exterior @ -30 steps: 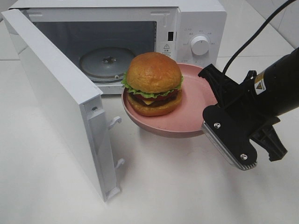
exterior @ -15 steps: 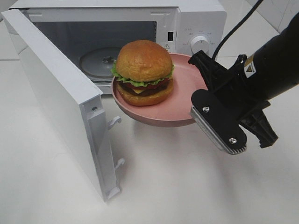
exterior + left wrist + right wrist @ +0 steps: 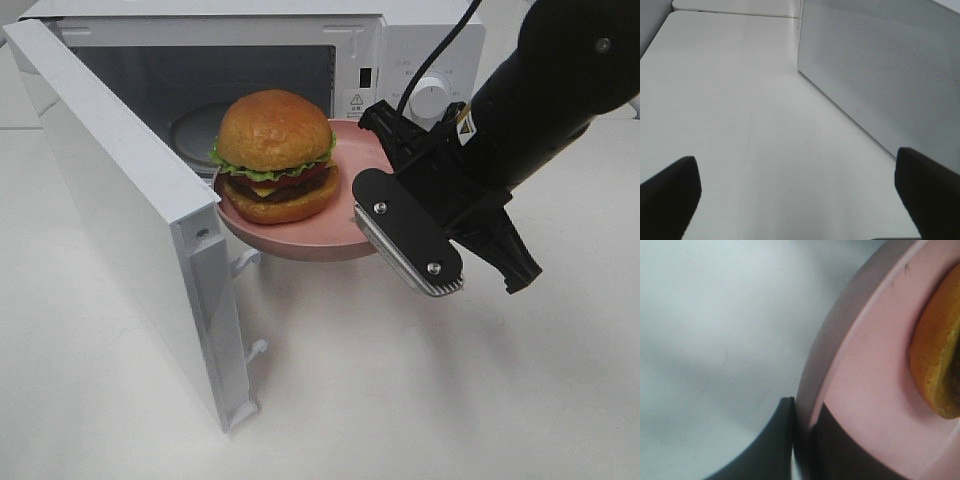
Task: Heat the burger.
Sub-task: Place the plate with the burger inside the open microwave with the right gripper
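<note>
The burger, with a golden bun, green lettuce, cheese and a dark patty, rides on a round pink plate held in the air at the mouth of the open microwave. My right gripper is shut on the plate's right rim. In the right wrist view its fingers pinch the plate's edge, with the bun at the side. My left gripper stands open above the bare table beside the open microwave door. It does not appear in the exterior view.
The microwave door stands swung wide open on the left, its latches facing the plate. Inside, the glass turntable is partly hidden behind the burger. The control knob sits on the right panel. A white tabletop lies in front.
My right arm has carried the plate and burger up and leftward toward the microwave opening. The left gripper stays open.
</note>
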`<state>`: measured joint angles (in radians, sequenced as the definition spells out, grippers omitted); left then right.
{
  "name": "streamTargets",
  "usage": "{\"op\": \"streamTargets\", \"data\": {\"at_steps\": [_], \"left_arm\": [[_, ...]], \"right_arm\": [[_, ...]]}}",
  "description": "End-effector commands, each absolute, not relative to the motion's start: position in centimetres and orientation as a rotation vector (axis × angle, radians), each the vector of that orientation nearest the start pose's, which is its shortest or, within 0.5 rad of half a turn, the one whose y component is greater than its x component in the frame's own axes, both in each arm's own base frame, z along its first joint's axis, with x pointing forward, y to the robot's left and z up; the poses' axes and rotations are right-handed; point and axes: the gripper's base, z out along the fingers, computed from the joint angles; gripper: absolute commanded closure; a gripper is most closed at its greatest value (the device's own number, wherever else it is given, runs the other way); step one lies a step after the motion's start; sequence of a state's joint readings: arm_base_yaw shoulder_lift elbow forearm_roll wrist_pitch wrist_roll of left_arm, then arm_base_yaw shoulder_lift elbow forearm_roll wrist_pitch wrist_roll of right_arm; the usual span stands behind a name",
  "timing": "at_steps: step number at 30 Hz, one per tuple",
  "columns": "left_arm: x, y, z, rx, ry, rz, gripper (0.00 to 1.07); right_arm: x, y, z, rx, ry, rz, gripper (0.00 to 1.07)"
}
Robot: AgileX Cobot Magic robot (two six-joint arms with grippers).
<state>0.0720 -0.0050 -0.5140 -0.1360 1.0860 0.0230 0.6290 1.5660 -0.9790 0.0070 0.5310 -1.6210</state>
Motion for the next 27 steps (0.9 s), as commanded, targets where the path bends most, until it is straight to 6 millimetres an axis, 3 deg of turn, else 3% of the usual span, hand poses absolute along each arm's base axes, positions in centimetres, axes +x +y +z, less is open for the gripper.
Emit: {"op": "streamTargets", "data": {"at_steps": [1, 27], "left_arm": [[-1.0, -1.2, 28.1, -0.038, 2.013, -0.109, 0.09], [-1.0, -1.2, 28.1, -0.038, 2.013, -0.109, 0.09]], "right_arm": [[26.6, 19.5, 23.6, -2.304, 1.156, -0.362, 1.07], [30.9, 22.6, 23.0, -2.266, 1.255, -0.338, 1.07]]}}
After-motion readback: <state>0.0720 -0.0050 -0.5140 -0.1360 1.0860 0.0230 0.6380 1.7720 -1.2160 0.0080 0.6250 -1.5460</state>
